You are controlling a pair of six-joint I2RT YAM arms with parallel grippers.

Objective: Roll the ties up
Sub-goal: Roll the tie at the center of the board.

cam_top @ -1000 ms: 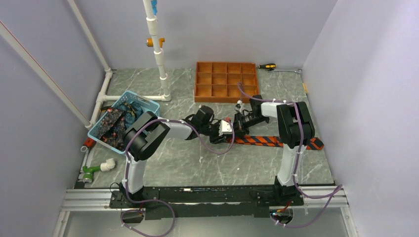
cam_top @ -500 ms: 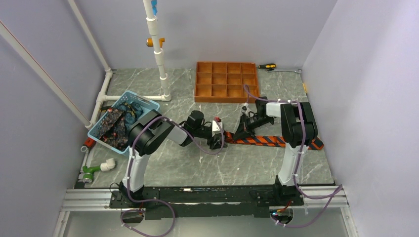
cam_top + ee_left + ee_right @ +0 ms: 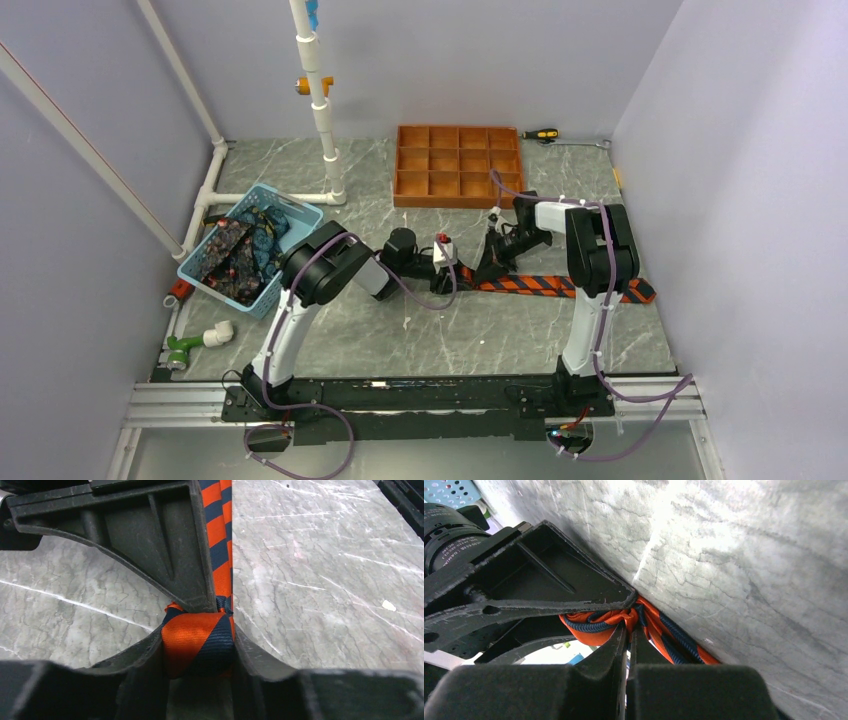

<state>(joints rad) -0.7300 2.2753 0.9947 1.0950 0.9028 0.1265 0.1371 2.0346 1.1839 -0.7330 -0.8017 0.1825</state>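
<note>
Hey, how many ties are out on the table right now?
1: the striped tie lies right of centre, one end rolled up. The blue basket holds dark patterned fabric, maybe more ties.

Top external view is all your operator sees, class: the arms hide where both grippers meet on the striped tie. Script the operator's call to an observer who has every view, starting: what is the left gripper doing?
Observer: The left wrist view shows the left gripper closed on a small roll at the end of the striped tie.
Operator: And the right gripper?
Observer: Its wrist view shows the right gripper shut, tips against the roll's folds.
Operator: The unrolled part?
Observer: It lies flat on the table, running straight from the roll.
</note>
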